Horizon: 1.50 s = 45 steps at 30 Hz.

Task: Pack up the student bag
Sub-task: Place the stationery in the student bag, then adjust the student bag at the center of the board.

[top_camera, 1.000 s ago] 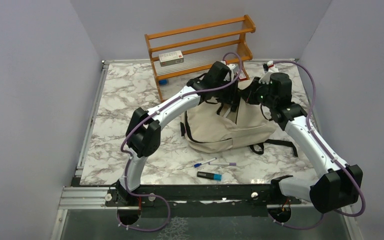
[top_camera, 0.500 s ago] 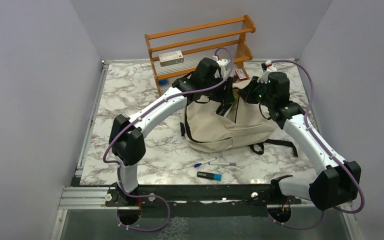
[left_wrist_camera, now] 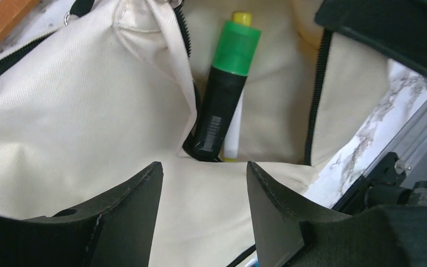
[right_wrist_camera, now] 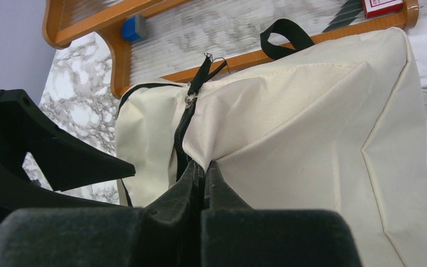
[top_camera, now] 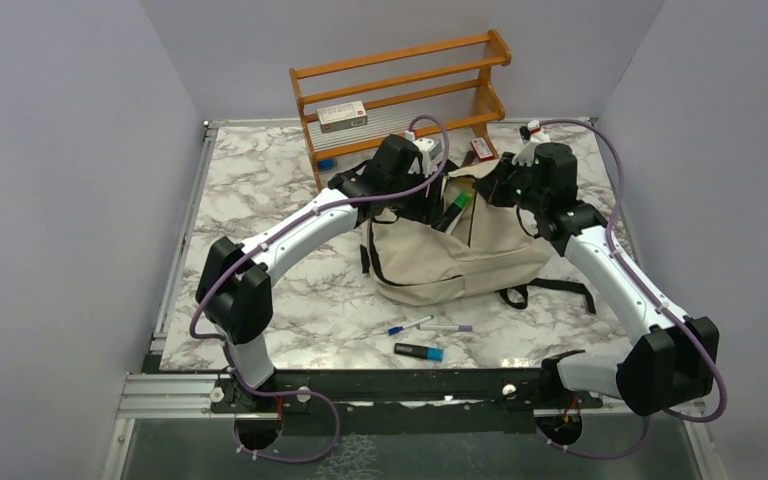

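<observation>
Right gripper (right_wrist_camera: 203,167) pinches the zipper hem (right_wrist_camera: 195,146) of the soft cream fabric backpack (right_wrist_camera: 311,122). Limp, light cloth, probably best gripped at seams. Left gripper (left_wrist_camera: 203,169) hovers spread, empty.

Overhead rear view, wrist close-ups, sharing bag (top_camera: 440,265)

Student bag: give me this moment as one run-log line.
left gripper open over opening | right gripper shut on student bag edge | green-capped marker inside

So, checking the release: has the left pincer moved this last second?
Yes: left pincer drew leftward off the student bag, toward the wooden rack's left post.
</observation>
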{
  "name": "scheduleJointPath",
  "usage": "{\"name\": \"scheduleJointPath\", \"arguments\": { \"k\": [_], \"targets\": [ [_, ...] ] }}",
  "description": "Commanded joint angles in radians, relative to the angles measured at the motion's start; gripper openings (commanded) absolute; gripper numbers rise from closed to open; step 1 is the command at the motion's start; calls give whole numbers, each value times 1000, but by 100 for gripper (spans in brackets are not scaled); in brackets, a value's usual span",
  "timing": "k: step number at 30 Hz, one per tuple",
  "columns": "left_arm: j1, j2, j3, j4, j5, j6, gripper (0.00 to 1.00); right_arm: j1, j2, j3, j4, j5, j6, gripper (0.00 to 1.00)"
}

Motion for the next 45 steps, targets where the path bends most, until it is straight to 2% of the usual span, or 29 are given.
{"name": "scheduleJointPath", "arguments": {
  "k": [1,11,16,20,26,28,29,34,40,42,45],
  "targets": [
    [0,-22,-34,44,-63,11,58,0,10,36,98,-69,1,1],
    [1,77,-1,132,-103,-13,56,0,19,32,99,-96,1,1],
    [1,123,16,148,-81,-26,51,1,16,40,86,-104,-4,1],
    [2,147,15,164,-78,-25,29,0,11,36,86,-103,-6,1],
    [1,151,45,168,-76,-24,10,0,15,39,74,-110,-19,1],
    [3,148,70,168,-73,-23,0,0,17,36,71,-97,-24,1],
    [4,149,87,168,-69,-25,0,0,17,33,70,-85,-27,1],
    [6,206,284,126,-35,-34,0,0,8,-26,115,23,8,0],
    [9,350,660,-98,-15,15,0,0,44,7,111,28,6,1],
    [14,369,727,-149,-25,31,0,0,43,23,108,39,0,1],
    [29,366,742,-204,-62,43,0,0,38,47,92,77,-15,1]
  ]
}}
